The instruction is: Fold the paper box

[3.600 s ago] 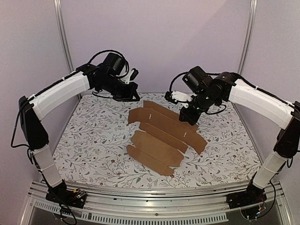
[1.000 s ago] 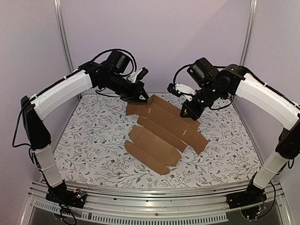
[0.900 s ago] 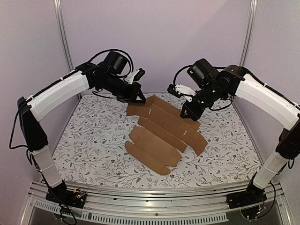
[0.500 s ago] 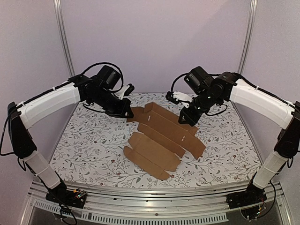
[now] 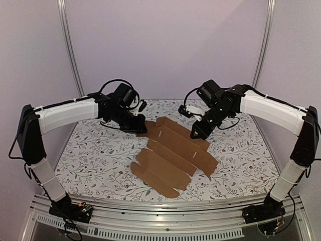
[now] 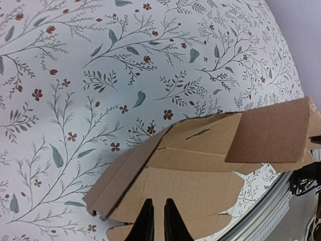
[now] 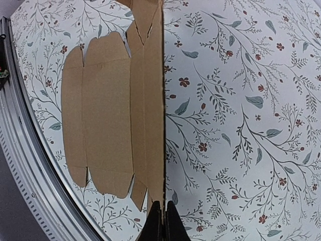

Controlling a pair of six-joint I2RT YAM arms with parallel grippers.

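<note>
The paper box (image 5: 173, 150) is a flat brown die-cut cardboard sheet lying aslant mid-table. My left gripper (image 5: 142, 129) hovers low at its far left corner. In the left wrist view its fingers (image 6: 146, 223) stand a narrow gap apart over a flat panel of the paper box (image 6: 200, 186), with nothing between them; a flap (image 6: 271, 130) beyond is raised. My right gripper (image 5: 195, 134) is at the sheet's far right edge. The right wrist view has the right gripper (image 7: 164, 213) shut on the upturned long edge of the paper box (image 7: 105, 125), which runs straight away from the fingertips.
A floral cloth (image 5: 90, 150) covers the table. A metal rail (image 5: 160, 211) runs along the near edge and also shows as the rail (image 7: 20, 165) in the right wrist view. Upright frame posts (image 5: 70, 55) and lilac walls close in the back and sides.
Both arms have come down lower toward the table. The sheet has shifted slightly nearer and lies flatter. The left fingers have parted a little; the right stays clamped on the edge.
</note>
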